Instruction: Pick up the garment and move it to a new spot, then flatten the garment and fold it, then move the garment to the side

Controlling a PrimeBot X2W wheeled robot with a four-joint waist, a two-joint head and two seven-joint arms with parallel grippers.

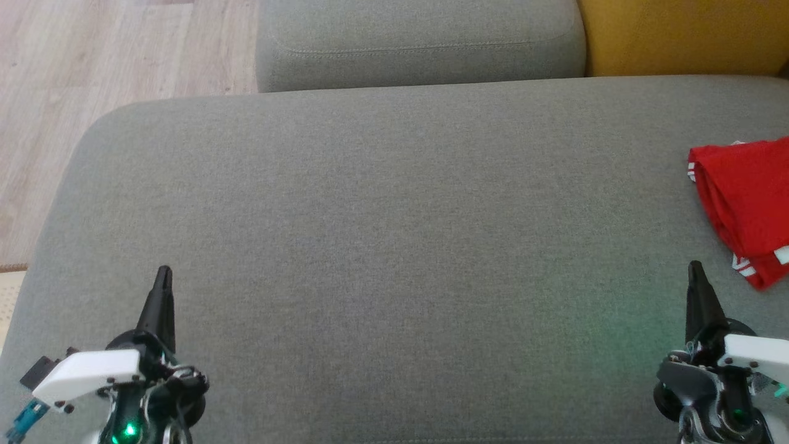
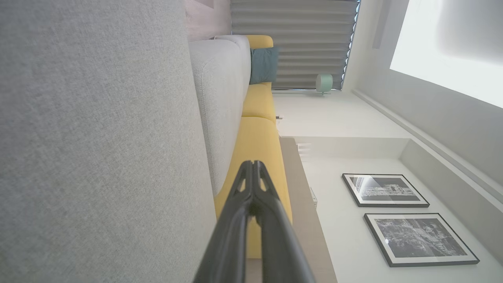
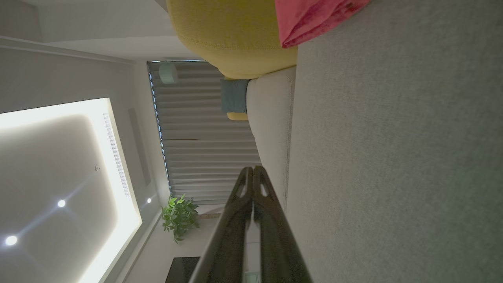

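Red garment (image 1: pixel 746 203) lay at the seat cushion's (image 1: pixel 382 216) right edge, yellow cushion (image 1: pixel 684 34) behind; left gripper (image 1: pixel 163 272) and right gripper (image 1: pixel 695 266) empty, fingers together.

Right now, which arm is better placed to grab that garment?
Right: the right claw sits close to the red garment at the right of the couch; the left claw is far across it.

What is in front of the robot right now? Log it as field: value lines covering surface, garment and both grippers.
surface: grey sofa cushion
garment: red garment with white stripes, lying bunched or folded at the cushion's right side, cut off by the head view's edge
left gripper: left gripper shut, empty, over the near left of the cushion
right gripper: right gripper shut, empty, close to the garment but apart from it
background: yellow cushion behind; wooden floor at left
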